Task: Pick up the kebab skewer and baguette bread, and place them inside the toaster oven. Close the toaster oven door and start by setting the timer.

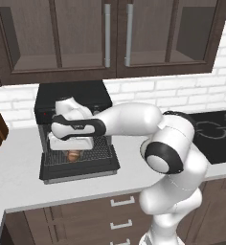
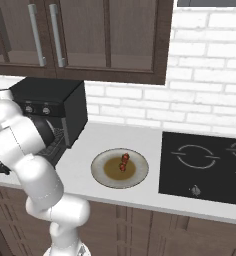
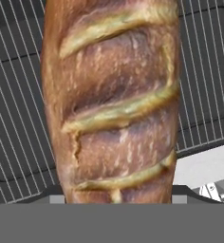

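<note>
Two items, split: baguette bread (image 3: 115,102) is at the toaster oven (image 1: 73,101), kebab skewer (image 2: 124,162) lies on a round plate (image 2: 101,160) on the counter (image 2: 140,139), well apart to the right.
Gripper hold: gripper (image 1: 73,147) reaches down over the oven's mouth; the hand view has the loaf running lengthwise right up against the camera, so it looks clamped between the fingers, though the tips themselves are hidden by the bread.
Why held so: gripped along its middle with its long axis lined up with the rack wires, the loaf can likely go down flat on the rack without tipping.
Door: toaster oven door (image 1: 79,168) lies folded down flat in front, which leaves the wire rack (image 3: 19,128) open from above.
Bread position: just over the rack; whether it touches the wires I cannot tell.
Bread look: tan-orange crust, darker brown patches, three pale diagonal slashes, oblong.
Skewer look: small, dark reddish chunks on a thin stick, resting in the plate's brownish centre.
Stage, judged: bread about to be set down; skewer, door and timer not yet done.
</note>
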{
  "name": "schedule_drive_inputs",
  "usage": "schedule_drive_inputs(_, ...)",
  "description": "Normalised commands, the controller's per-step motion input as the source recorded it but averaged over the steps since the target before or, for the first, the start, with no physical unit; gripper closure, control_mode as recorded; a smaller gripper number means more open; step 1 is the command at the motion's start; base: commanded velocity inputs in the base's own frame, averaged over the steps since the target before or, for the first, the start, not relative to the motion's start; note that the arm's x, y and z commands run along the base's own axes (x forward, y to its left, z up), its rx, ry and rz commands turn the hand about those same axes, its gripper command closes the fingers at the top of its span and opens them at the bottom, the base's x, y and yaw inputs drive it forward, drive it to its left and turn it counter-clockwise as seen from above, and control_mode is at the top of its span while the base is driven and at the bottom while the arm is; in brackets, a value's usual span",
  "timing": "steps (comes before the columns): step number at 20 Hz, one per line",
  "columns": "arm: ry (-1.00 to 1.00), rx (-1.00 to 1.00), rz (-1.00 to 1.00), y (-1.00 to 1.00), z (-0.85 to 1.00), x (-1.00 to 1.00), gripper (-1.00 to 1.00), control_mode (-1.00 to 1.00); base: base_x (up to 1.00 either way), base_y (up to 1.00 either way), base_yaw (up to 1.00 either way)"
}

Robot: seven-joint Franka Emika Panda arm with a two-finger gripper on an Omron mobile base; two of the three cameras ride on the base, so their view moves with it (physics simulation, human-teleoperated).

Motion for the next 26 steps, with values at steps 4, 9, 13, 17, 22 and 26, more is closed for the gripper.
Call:
schedule_drive_inputs(4, 0.0, 0.0, 0.0, 0.0, -0.09, 0.02, -1.0, -1.0, 0.0, 0.0, 0.0)
schedule_drive_inputs(9, 0.0, 0.0, 0.0, 0.0, -0.01, 0.07, -1.0, -1.0, 0.0, 0.0, 0.0)
schedule_drive_inputs(13, 0.0, 0.0, 0.0, 0.0, 0.0, 0.0, -1.0, -1.0, 0.0, 0.0, 0.0)
schedule_drive_inputs(17, -0.02, 0.0, 0.01, 0.0, 0.01, 0.0, -1.0, -1.0, 0.0, 0.0, 0.0)
schedule_drive_inputs(22, -0.03, 0.0, 0.0, -0.01, 0.25, 0.0, -1.0, -1.0, 0.0, 0.0, 0.0)
schedule_drive_inputs(26, -0.03, 0.0, 0.0, -0.09, 0.29, -0.11, -1.0, -1.0, 0.0, 0.0, 0.0)
